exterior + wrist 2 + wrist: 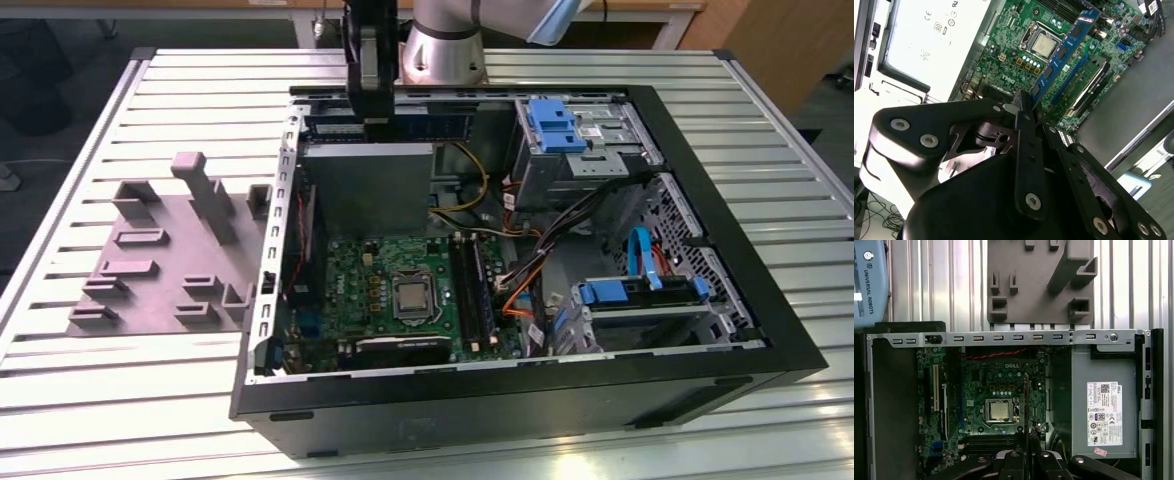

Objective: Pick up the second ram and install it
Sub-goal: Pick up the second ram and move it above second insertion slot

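Observation:
The second ram [434, 126] is a long blue-green stick with black chips, held level above the far side of the open computer case [721, 300]. My gripper [378, 128] is shut on it and hangs over the far end of the grey power supply [367, 185]. In the second wrist view the ram [1064, 50] reaches out from the gripper [1026, 102] over the green motherboard [1004, 55]. In the first wrist view the ram [1026, 405] shows edge-on as a thin dark line above the gripper [1026, 452]. The long black sockets [470, 290] lie beside the processor [411, 296].
The grey moulded holder block [167, 250] sits on the slatted table at the exterior view's left, outside the case. Blue drive cages [561, 125] and loose cables [534, 290] fill the case's right half. A green stick [1086, 85] stands in one socket.

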`<state>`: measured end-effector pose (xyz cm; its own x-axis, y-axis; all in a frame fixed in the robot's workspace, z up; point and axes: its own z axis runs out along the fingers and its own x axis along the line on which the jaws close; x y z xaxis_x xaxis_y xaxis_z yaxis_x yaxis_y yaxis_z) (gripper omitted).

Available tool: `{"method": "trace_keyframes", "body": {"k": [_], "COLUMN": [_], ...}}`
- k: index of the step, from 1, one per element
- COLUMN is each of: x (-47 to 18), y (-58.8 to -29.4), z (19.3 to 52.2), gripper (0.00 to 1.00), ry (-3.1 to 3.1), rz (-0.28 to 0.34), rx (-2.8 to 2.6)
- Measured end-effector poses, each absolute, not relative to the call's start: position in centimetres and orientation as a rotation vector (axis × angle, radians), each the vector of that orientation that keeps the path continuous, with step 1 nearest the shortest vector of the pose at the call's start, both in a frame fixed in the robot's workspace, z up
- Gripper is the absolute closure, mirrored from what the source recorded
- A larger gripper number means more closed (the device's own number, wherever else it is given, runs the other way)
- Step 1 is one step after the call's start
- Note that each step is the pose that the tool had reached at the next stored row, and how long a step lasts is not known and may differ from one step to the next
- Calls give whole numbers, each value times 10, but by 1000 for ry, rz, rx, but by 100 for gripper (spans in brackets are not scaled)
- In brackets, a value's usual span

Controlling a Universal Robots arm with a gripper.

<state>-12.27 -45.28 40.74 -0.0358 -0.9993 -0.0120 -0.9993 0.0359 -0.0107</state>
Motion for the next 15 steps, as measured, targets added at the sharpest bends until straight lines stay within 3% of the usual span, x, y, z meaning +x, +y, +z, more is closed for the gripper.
{"method": "trace_keyframes", "body": {"k": [15], "x": [-88], "y": [-453], "z": [407], "gripper": [86], "ry": [2249], "rz": [1], "rx": [-2170]}}
